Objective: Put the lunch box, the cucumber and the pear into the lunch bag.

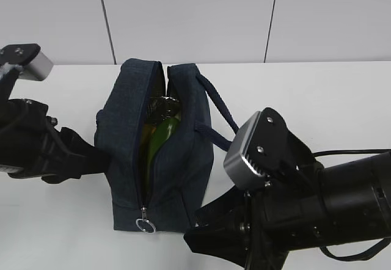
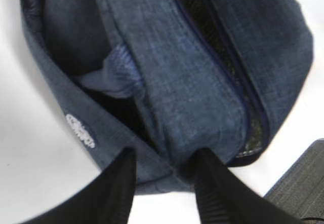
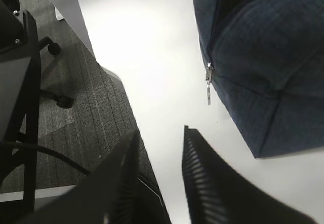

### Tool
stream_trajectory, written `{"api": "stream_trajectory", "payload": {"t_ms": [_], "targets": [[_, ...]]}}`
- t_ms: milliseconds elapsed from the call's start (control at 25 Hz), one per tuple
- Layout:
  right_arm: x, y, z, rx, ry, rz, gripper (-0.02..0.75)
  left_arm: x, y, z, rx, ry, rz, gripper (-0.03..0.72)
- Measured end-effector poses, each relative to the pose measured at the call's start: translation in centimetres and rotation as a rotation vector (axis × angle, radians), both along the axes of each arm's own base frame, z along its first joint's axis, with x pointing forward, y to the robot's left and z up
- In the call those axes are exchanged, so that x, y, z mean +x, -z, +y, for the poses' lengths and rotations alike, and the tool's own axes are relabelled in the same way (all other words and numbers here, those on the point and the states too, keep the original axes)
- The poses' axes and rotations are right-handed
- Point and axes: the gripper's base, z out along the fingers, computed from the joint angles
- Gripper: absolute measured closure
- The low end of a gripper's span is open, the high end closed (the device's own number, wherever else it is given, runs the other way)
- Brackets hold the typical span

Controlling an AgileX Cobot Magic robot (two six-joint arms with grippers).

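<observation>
With the left pincer (image 2: 164, 183) clamping the lunch bag (image 1: 156, 154) wall and the right pincer (image 3: 159, 178) part-open, empty beside it, hold the mouth wide over the cucumber (image 1: 160, 137).

- lunch bag (image 1: 183, 160): dark navy, with a fine woven heathered texture; darker navy zipper tape along the opening.
- logo (image 2: 81, 130): small white mark on the bag's navy side, at 8 o'clock in the left wrist view.
- ring pull (image 1: 145, 225): silver metal.
- cucumber (image 1: 160, 137): dark green with a glossy sheen, inside the opening.
- table (image 1: 317, 93): plain white.
- left gripper (image 2: 164, 188) and right gripper (image 3: 159, 178): black, ribbed inner pads.
- floor (image 3: 91, 97): dark grey speckled carpet.
</observation>
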Motion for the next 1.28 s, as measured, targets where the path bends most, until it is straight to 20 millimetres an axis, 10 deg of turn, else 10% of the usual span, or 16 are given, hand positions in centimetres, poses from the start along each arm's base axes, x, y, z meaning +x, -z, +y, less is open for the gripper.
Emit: {"api": "stream_trajectory", "payload": {"t_ms": [1040,1280], "targets": [[0.0,0.0,0.0,0.001,-0.01,-0.009,0.495,1.1,1.8,-1.1,-0.058,0.009,0.07,0.456],[-0.2,-0.1,0.2,0.016,-0.04,-0.008,0.495,1.1,1.7,-1.2,-0.08,0.0,0.074,0.655]]}}
